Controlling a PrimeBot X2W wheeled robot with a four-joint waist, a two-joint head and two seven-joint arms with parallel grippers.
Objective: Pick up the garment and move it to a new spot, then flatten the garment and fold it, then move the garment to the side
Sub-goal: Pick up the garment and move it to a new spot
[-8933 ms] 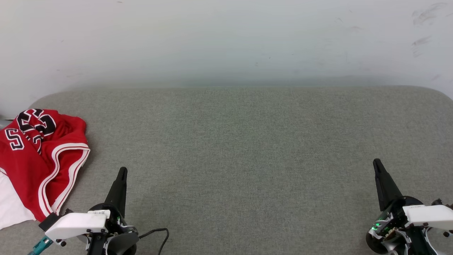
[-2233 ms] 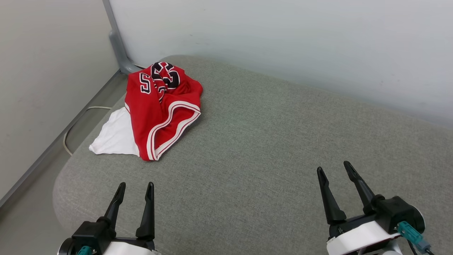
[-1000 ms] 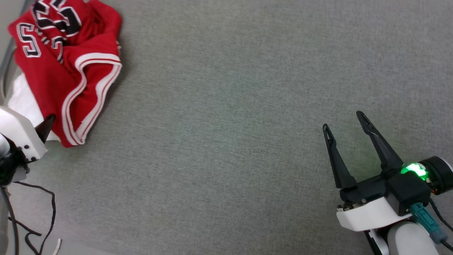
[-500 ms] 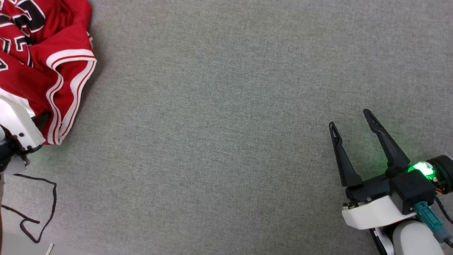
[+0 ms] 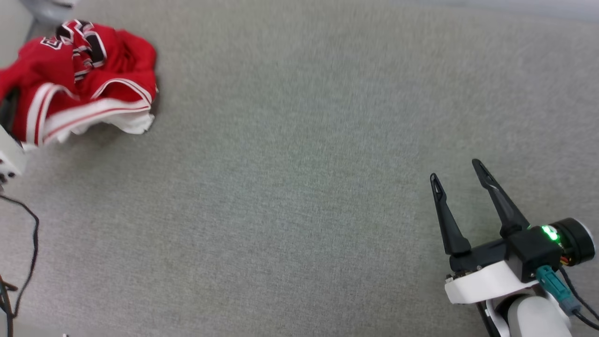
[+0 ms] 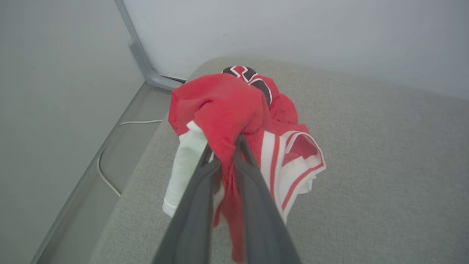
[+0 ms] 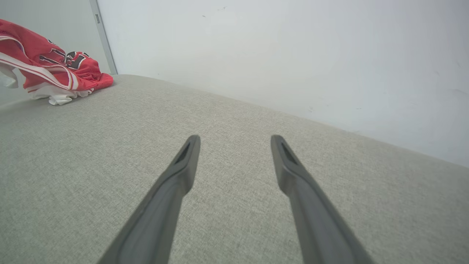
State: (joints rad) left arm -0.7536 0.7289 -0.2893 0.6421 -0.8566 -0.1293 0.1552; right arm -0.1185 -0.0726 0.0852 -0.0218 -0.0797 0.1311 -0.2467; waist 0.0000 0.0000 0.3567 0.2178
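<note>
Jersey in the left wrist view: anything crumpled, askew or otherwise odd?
Yes: the jersey lies bunched in a heap at a corner of the cushion, and the left gripper is shut on a red fold. No tear visible.

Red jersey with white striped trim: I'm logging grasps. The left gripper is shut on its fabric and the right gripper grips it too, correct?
No. The left gripper is shut on the red jersey, but the right gripper stands open, apart from it, above the grey fabric cushion; the right wrist view shows this.
</note>
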